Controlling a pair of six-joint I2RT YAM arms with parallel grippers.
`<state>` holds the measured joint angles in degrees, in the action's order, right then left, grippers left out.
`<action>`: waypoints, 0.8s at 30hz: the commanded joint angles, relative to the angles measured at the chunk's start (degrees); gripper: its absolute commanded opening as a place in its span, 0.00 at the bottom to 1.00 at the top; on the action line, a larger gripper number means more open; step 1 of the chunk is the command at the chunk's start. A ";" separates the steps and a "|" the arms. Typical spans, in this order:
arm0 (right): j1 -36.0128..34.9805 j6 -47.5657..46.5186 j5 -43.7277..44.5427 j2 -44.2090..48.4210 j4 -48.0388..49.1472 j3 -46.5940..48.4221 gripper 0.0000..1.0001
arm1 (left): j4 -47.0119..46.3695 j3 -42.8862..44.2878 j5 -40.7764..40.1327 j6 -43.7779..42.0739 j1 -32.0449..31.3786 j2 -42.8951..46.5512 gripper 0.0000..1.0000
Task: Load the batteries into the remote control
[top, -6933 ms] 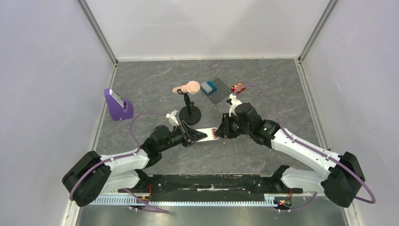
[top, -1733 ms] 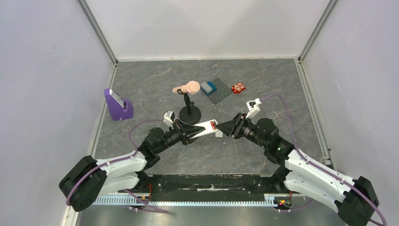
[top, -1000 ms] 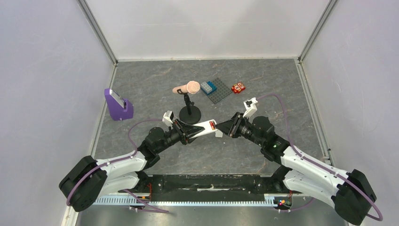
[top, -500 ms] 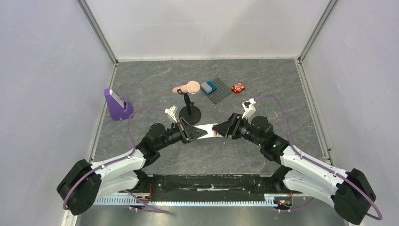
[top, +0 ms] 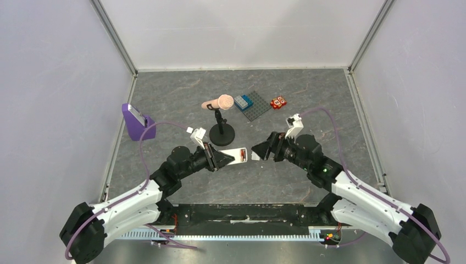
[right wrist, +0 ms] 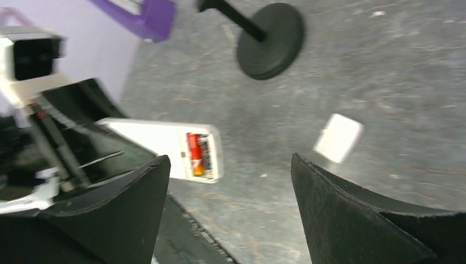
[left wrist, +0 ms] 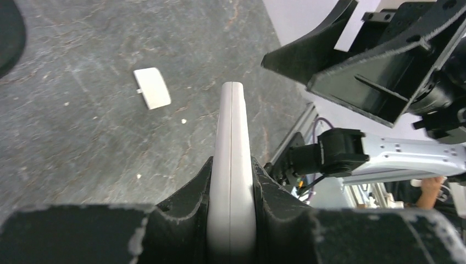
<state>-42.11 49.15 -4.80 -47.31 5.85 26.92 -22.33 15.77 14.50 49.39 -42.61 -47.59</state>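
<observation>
Remote (right wrist: 165,146) sits clamped in the left gripper (left wrist: 231,181), batteries (right wrist: 197,154) apparently seated; right gripper (right wrist: 228,160), spread wide and empty, should next fetch the cover (right wrist: 339,137).

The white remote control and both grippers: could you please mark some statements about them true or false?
1. The left gripper is shut on the white oblong remote control. True.
2. The right gripper grips a battery. False: it is open and empty.
3. A red-orange cylindrical battery sits in the remote's uncovered compartment. True.
4. The small white square cover piece is fitted on the remote. False: it lies on the grey table.
</observation>
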 commanded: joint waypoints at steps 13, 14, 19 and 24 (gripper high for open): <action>1.32 -60.56 2.11 -36.70 -31.44 28.38 0.75 | 23.97 8.74 -2.78 -3.31 4.57 3.06 0.02; 1.32 -63.29 1.26 -37.65 -31.49 28.80 0.75 | 24.77 9.19 -1.75 -3.41 5.36 2.73 0.02; 2.37 -73.22 -5.84 -41.03 -32.43 31.12 0.76 | 26.23 9.94 2.56 -3.42 8.97 1.53 0.02; 3.97 -79.06 -10.72 -46.34 -33.58 33.47 0.76 | 26.57 9.54 5.75 -3.16 12.62 1.36 0.02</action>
<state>-39.40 -20.95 -9.32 -90.37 -26.41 57.10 4.47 23.57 15.81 47.24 -32.25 -46.28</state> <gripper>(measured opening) 0.758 0.281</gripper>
